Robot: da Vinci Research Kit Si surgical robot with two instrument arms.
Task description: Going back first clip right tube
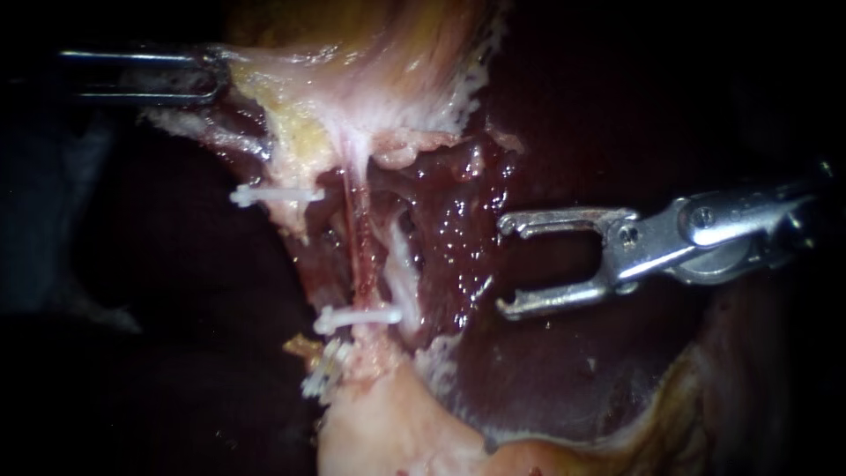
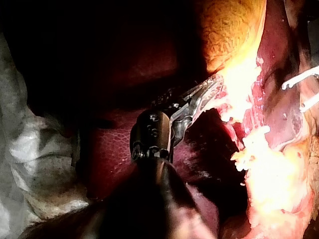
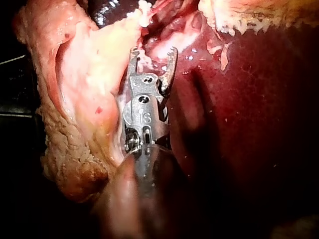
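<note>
Two white clips show in the endoscope view: an upper clip (image 1: 275,194) on pale tissue and a lower clip (image 1: 357,316) across a thin red tube (image 1: 359,247). A whitish tube (image 1: 403,264) runs just right of the red one. My right instrument (image 1: 507,264) stands over the liver, right of both tubes and apart from them, its jaws open and empty. The right wrist view shows the same open jaws on my right instrument (image 3: 152,52). My left instrument (image 1: 210,75) is shut on the pale gallbladder tissue (image 1: 352,79), holding it stretched; the left wrist view also shows my left instrument (image 2: 212,89).
Dark red liver (image 1: 573,370) fills the right and lower middle of the endoscope view. Pale fatty tissue (image 1: 379,423) lies below the lower clip. In the right wrist view a yellowish fold of this fatty tissue lies close beside my right instrument.
</note>
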